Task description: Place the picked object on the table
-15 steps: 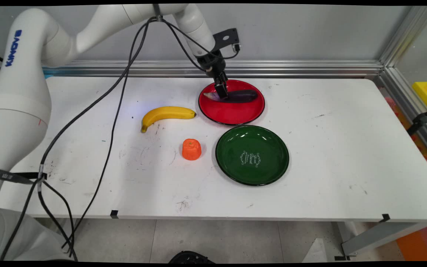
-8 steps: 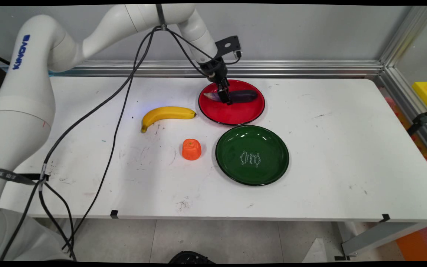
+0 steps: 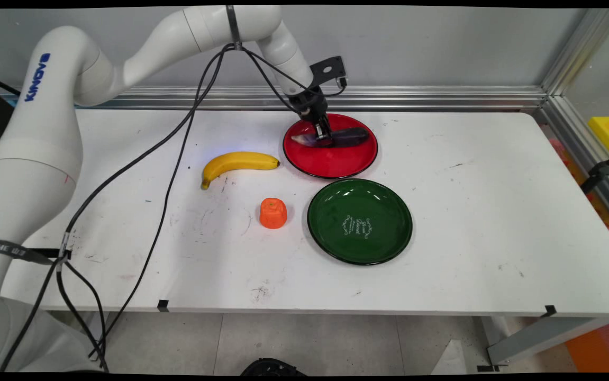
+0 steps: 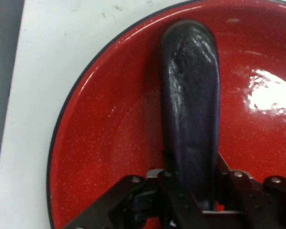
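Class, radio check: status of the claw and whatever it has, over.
Claw shut on eggplant. Eggplant lying in red plate. Banana, orange piece, green plate apart, nearer on the table.
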